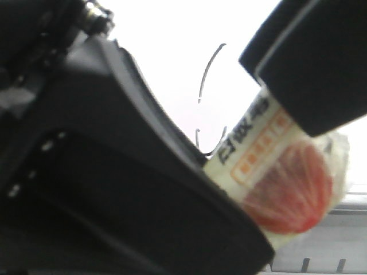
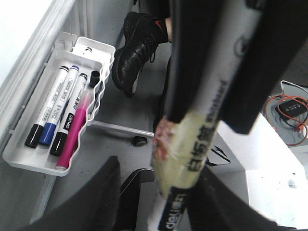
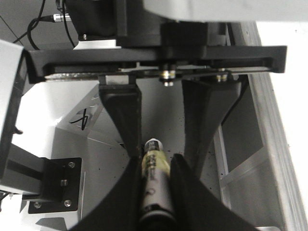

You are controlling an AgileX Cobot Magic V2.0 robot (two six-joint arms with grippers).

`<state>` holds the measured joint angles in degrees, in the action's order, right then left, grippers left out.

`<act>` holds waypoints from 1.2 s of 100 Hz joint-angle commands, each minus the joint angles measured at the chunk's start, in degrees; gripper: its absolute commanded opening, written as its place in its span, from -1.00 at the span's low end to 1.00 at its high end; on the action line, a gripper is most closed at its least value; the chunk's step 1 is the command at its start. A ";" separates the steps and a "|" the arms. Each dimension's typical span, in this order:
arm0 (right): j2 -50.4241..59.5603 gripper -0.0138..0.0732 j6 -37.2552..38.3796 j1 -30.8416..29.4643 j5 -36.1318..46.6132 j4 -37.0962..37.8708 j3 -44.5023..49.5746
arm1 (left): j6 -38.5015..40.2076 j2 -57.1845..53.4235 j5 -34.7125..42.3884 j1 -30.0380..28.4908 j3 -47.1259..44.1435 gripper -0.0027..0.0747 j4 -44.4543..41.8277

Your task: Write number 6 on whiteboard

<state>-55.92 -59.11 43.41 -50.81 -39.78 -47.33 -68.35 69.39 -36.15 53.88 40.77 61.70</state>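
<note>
On the whiteboard [image 1: 172, 34] is a thin black curved stroke [image 1: 210, 67] with a small partial loop [image 1: 198, 136] below it, part of the number 6. My right gripper [image 3: 155, 161] is shut on a white marker [image 3: 155, 185]. In the front view the marker [image 1: 258, 143], wrapped in yellowish tape with a red patch, lies between blurred black gripper parts, and its tip is hidden. My left gripper [image 2: 163, 166] is open, with the marker's [image 2: 185, 154] end between its fingers, close to one finger [image 2: 231, 202] and well apart from the other.
A white pen tray [image 2: 29, 153] hangs under the board's grey frame and holds black, blue and pink markers [image 2: 72, 132]. A person's black shoe [image 2: 137, 48] stands on the grey floor nearby. Orange cables [image 2: 288, 108] lie on the grey floor.
</note>
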 commanded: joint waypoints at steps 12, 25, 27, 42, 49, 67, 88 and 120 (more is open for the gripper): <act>0.38 -0.78 -0.35 0.08 -0.66 -2.72 -0.92 | 0.73 -0.99 1.86 0.10 2.11 -0.87 3.39; 0.38 -0.78 -0.35 0.08 -0.76 -2.82 -0.92 | 0.63 -0.99 2.57 0.10 2.11 -0.98 3.15; 0.38 -0.78 -0.35 0.08 -0.76 -2.94 -0.92 | 0.63 -0.99 2.82 0.10 2.11 -0.98 3.15; 0.38 -0.68 -0.35 0.08 -0.76 -3.36 -0.92 | 0.63 -0.99 3.34 0.10 2.11 -0.98 3.02; 0.38 -0.44 -0.35 -0.03 -0.55 -3.36 -0.92 | 0.63 -0.99 3.34 0.10 2.11 -0.98 2.74; 2.11 0.22 0.02 -0.11 3.23 -1.64 -1.04 | 1.86 -1.12 3.89 -0.02 2.11 -0.98 2.66; 10.29 -0.23 7.35 -4.28 8.72 5.18 -1.04 | 9.66 -2.72 11.87 -3.35 1.86 -0.98 2.93; 20.64 -0.83 8.83 -15.13 8.11 8.09 -0.83 | 11.88 0.52 32.07 -4.28 -1.79 -0.98 19.32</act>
<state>-36.43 -50.61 30.24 -45.20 -30.80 -46.84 -57.18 70.06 -11.30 49.63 37.79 74.68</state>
